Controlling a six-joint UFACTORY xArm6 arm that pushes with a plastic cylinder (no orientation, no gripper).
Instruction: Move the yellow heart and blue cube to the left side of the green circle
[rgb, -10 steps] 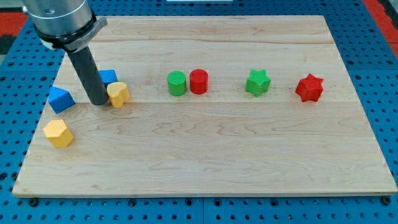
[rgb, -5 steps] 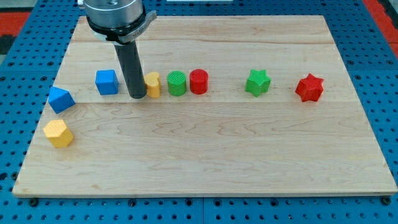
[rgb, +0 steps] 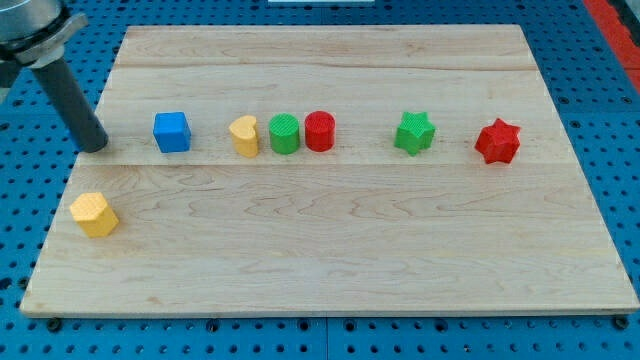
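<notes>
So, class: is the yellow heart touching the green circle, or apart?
Apart, but only just: the yellow heart sits near the green circle's left side, with a narrow gap.

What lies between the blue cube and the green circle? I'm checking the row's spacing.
Only the yellow heart, beside the green circle; bare board toward the blue cube, in the camera view.

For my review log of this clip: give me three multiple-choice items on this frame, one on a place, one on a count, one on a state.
1. Where is my tip?
A. the view's left of the blue cube
B. between the two red blocks
C. beside the green star

2. How many yellow blocks show?
A. one
B. two
C. three

3. How do the yellow heart and the green circle stand?
A. stacked
B. side by side, close
C. at opposite board edges

Answers: 1 A, the tip stands apart from the cube near the board's left edge. 2 B, the heart plus the yellow block at lower left. 3 B, the heart sits just left of the circle.
</notes>
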